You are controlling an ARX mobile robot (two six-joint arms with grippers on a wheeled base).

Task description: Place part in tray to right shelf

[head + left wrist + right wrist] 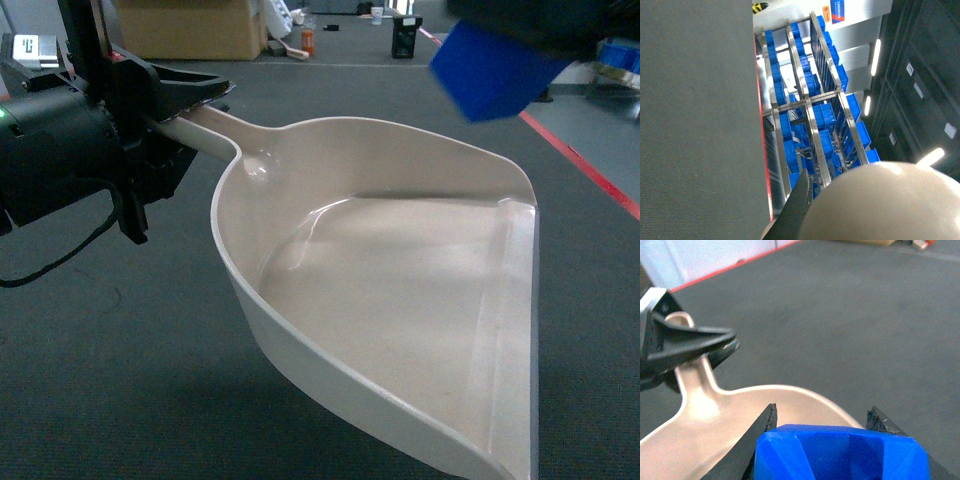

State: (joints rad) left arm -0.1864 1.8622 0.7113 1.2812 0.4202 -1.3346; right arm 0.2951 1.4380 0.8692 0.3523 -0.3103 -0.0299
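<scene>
A cream tray (pixel 400 300) fills the near view, held up over grey carpet, its handle clamped in the left gripper (pixel 185 100). Beyond its far rim, the right gripper (pixel 822 422) grips the blue part (pixel 490 70) between closed fingers, in the air

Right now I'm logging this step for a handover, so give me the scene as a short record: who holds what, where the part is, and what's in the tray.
left gripper: shut on the tray's handle, holding it off the floor
tray: empty, lip toward the right
right gripper: shut on the part
part: in the air above the tray's far right edge, not yet inside
right shelf: steel rack with blue crates, seen mainly from the left wrist
floor: dark grey carpet
</scene>
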